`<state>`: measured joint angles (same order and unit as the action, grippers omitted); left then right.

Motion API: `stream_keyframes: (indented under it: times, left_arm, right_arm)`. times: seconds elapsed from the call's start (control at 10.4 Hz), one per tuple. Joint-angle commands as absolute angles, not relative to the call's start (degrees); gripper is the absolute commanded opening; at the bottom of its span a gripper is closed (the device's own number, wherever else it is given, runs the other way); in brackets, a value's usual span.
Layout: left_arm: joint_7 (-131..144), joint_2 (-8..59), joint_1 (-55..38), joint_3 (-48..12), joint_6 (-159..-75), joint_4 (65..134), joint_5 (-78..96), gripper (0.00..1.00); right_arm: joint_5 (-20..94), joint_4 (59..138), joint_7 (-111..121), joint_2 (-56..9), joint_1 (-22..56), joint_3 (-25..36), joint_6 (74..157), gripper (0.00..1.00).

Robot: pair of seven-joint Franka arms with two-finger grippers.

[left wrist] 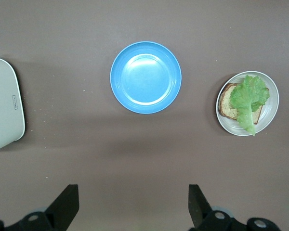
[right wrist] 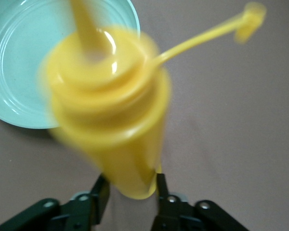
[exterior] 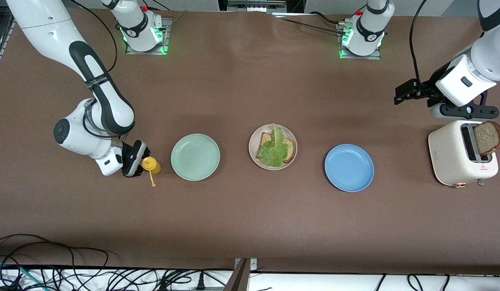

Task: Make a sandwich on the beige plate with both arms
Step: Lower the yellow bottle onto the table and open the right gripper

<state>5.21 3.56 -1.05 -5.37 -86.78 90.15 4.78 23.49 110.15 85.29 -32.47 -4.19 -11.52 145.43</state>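
Beige plate (exterior: 292, 137) sits mid-table between a mint green plate (exterior: 195, 157), toward the right arm's end, and a blue plate (exterior: 349, 167), toward the left arm's end; all three lie well apart in a rough row. On the beige plate: one slice of toasted bread (exterior: 288, 150) lying flat, with a ruffled lettuce leaf (exterior: 274, 150) draped over it, the leaf's stem end reaching the plate rim on the side toward the robot bases. No top slice on it yet, so the sandwich is half built. A second slice of toast (exterior: 488, 138) stands upright in the slot of a cream toaster (exterior: 456, 155) at the left arm's end of the table. Left gripper (exterior: 407, 93) hangs in the air near the toaster, on the side toward the bases, fingers spread wide and holding nothing; its wrist view looks down on the blue plate, with the beige plate and a toaster edge at the margins. Right gripper (exterior: 138, 159) is low at the table just beside the mint green plate, its fingers (right wrist: 162, 188) either side of the base of a yellow squeeze bottle (exterior: 149, 164). The bottle shows blurred in the right wrist view, cap strap trailing; whether the pads press it or stand just off it, cannot tell.
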Motion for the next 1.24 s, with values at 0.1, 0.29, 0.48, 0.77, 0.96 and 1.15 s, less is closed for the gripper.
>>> stream_keyframes:
  times: [0.1, 0.29, 0.48, 0.77, 0.96, 1.15]
  left_arm:
    - [5.36, 3.96, -1.23, -5.36, -86.22, 88.95, 3.87, 1.00]
    - [5.36, 3.96, -1.14, -5.36, -86.22, 88.95, 3.78, 1.00]
    - [5.36, 3.96, -1.14, -5.36, -86.13, 88.95, 3.87, 1.00]
    - [5.36, 3.96, -1.05, -5.36, -86.22, 88.95, 3.87, 1.00]
    - [5.36, 3.96, -1.23, -5.36, -86.22, 88.95, 3.78, 1.00]
    - [5.36, 3.96, -1.14, -5.36, -86.22, 88.95, 3.87, 1.00]
  right_arm:
    - [25.05, 110.30, 86.75, -31.30, -6.94, -12.83, 142.66, 1.00]
    - [25.40, 110.30, 86.84, -30.15, -8.08, -12.57, 138.88, 1.00]
    - [25.40, 110.39, 84.74, -27.70, -8.44, -11.70, 135.28, 1.00]
    - [25.23, 110.48, 73.43, -23.31, -8.35, -10.28, 130.36, 1.00]
    - [24.61, 110.30, 67.70, -20.23, -8.35, -9.06, 127.81, 1.00]
    - [24.43, 110.39, 60.68, -17.59, -8.35, -8.62, 125.78, 1.00]
